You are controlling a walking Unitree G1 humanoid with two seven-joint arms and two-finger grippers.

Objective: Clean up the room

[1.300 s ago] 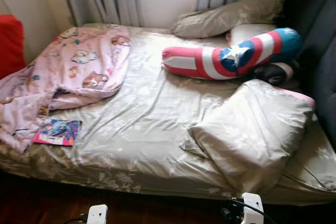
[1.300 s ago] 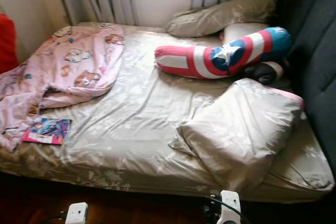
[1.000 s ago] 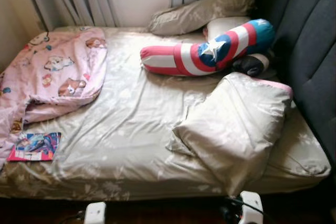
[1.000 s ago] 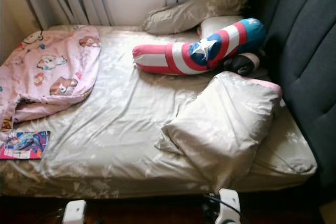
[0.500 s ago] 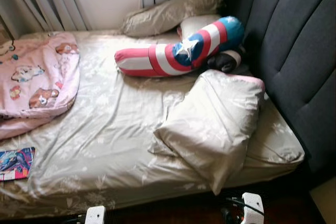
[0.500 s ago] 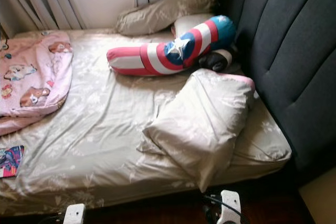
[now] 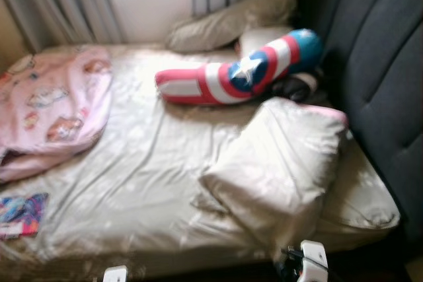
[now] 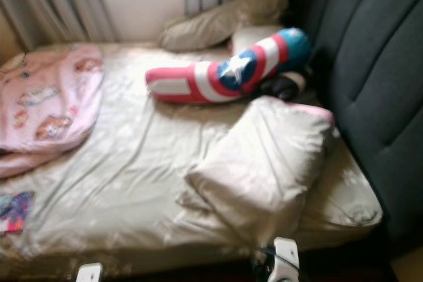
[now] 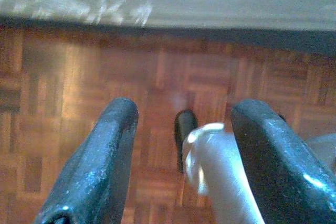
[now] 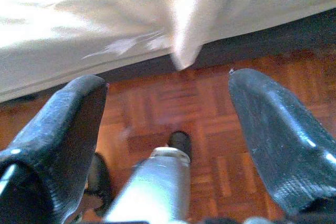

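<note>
Since half a second ago the head camera has swung back a little to the left and blurred, so the whole bed (image 7: 139, 183) sits further right in the picture; nothing on it has shifted.

On the beige satin sheet, a large beige pillow (image 7: 281, 166) lies skewed near the bed's front right corner, one end hanging toward the front edge. Behind it, a long red, white and blue bolster with a white star (image 7: 241, 74) curves across the far right part, its blue end against the dark padded headboard (image 7: 377, 77). A second beige pillow (image 7: 228, 21) rests at the far edge under the grey curtains (image 7: 66, 4). A crumpled pink cartoon-print blanket (image 7: 49, 107) covers the far left corner, and a colourful flat booklet (image 7: 23, 212) lies at the front left edge.

Both arms hang low over the brown parquet floor (image 9: 68, 93) beside the bed. The left gripper (image 9: 181, 150) is released, fingers spread and empty; the right gripper (image 10: 168, 140) is likewise spread and empty.
</note>
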